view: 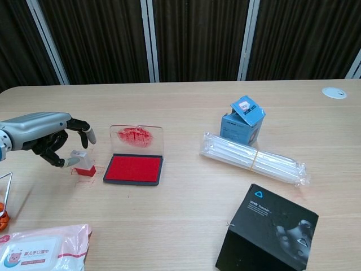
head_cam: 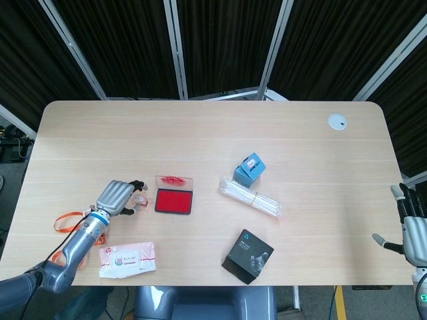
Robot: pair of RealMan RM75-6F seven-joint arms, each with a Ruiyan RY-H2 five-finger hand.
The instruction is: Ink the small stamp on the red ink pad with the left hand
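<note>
The small stamp (head_cam: 139,199) (view: 83,162), white with a red base, stands upright on the table just left of the red ink pad (head_cam: 174,201) (view: 134,168). The pad's clear lid (view: 136,138) is raised behind it and smeared with red. My left hand (head_cam: 119,198) (view: 48,138) hovers at the stamp with its fingers arched over the top. Its thumb tip touches the stamp's left side, and the stamp still rests on the table. My right hand (head_cam: 413,230) hangs off the table's right edge, fingers spread, holding nothing.
A blue box (head_cam: 250,167) (view: 247,118) and a clear pack of white sticks (head_cam: 250,197) (view: 254,158) lie right of the pad. A black box (head_cam: 247,256) (view: 268,231) sits near the front edge. A wipes pack (head_cam: 127,259) (view: 39,248) lies front left beside an orange strap (head_cam: 67,220).
</note>
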